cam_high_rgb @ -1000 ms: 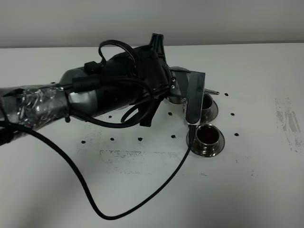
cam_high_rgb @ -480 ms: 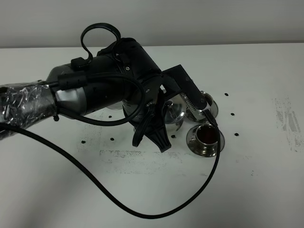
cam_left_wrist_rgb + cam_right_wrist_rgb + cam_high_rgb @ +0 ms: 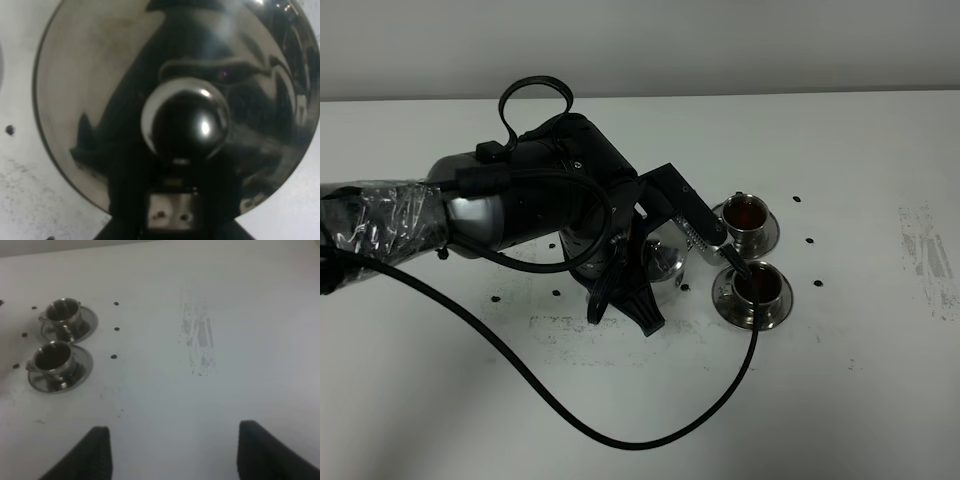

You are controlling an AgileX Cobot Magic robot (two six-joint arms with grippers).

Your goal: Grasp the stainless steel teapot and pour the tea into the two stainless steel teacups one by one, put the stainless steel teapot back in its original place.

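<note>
Left gripper [image 3: 665, 235] pinching teapot [image 3: 665, 262], pulled back from cups [image 3: 750, 250]; both filled; return teapot next. Right gripper [image 3: 172, 452] spread.

Teapot [image 3: 665, 258]: polished steel, mostly hidden under the arm; domed lid with round knob [image 3: 186, 117] directly ahead of the left fingers [image 3: 172, 212], which are closed at its handle. Spout tip clear of the near cup [image 3: 757, 288]. Both cups contain reddish-brown tea [image 3: 756, 285]. Far cup [image 3: 747, 213] stands just behind the near one. Each cup rests upright on a round steel saucer [image 3: 82, 374].
</note>
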